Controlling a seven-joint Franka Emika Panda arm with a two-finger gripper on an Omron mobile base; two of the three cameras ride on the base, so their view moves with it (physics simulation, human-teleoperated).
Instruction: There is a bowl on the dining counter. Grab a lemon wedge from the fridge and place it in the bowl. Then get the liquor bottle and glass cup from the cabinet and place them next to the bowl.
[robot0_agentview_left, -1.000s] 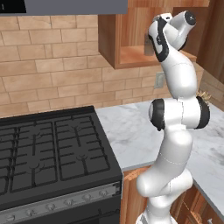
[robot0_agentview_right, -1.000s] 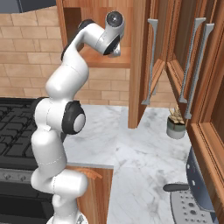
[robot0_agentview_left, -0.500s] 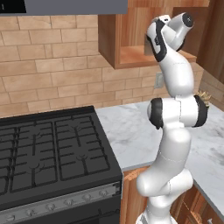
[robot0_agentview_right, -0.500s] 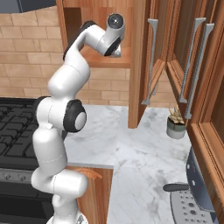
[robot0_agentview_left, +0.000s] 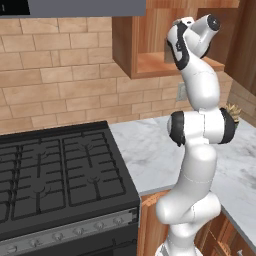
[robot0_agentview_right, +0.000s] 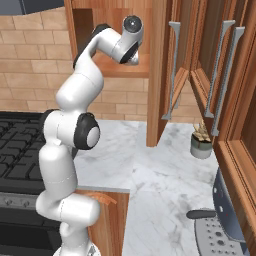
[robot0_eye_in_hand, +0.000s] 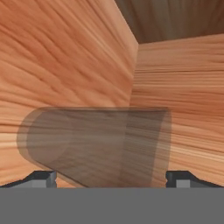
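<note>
A black stove (robot0_agentview_left: 55, 175) stands against the brick wall (robot0_agentview_left: 55, 80), with a marble worktop (robot0_agentview_right: 165, 185) just beside it. On the worktop, well apart from the stove, sit a small potted plant (robot0_agentview_right: 201, 141) and a grey perforated thing (robot0_agentview_right: 220, 240).

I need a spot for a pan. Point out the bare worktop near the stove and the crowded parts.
Free: the marble worktop between the stove and the potted plant. Crowded: the right front corner, where a grey perforated thing sits, and inside the wall cabinet, where the open end effector is near the glass cup.
</note>
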